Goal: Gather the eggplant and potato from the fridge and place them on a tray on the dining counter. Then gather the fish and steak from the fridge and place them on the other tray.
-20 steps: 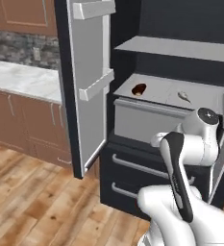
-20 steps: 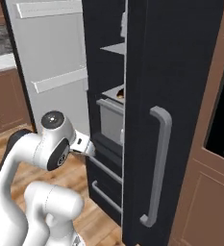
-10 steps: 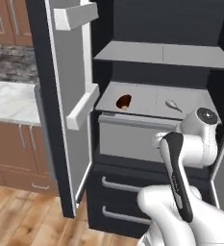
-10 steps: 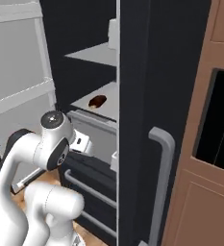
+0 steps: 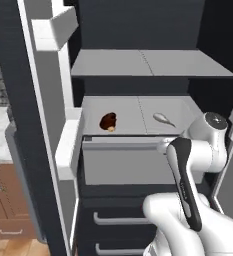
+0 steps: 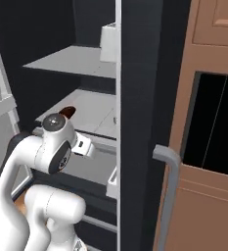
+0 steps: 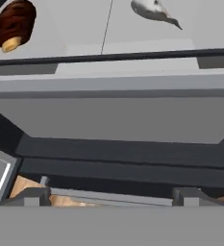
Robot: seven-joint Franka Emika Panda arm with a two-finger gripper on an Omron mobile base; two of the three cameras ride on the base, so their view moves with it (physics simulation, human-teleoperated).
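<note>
The base has driven closer to the fridge (image 5: 138,65); its shelf with the steak (image 5: 108,121) and fish (image 5: 163,118) now looms larger, toward 12 o'clock.

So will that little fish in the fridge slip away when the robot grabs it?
Maybe. The fish looks smooth, silvery and slim, tapering to a thin tail, so the open gripper could squeeze it sideways. It lies flat on the shelf, so it probably won't roll. It looks small, so likely light.
</note>
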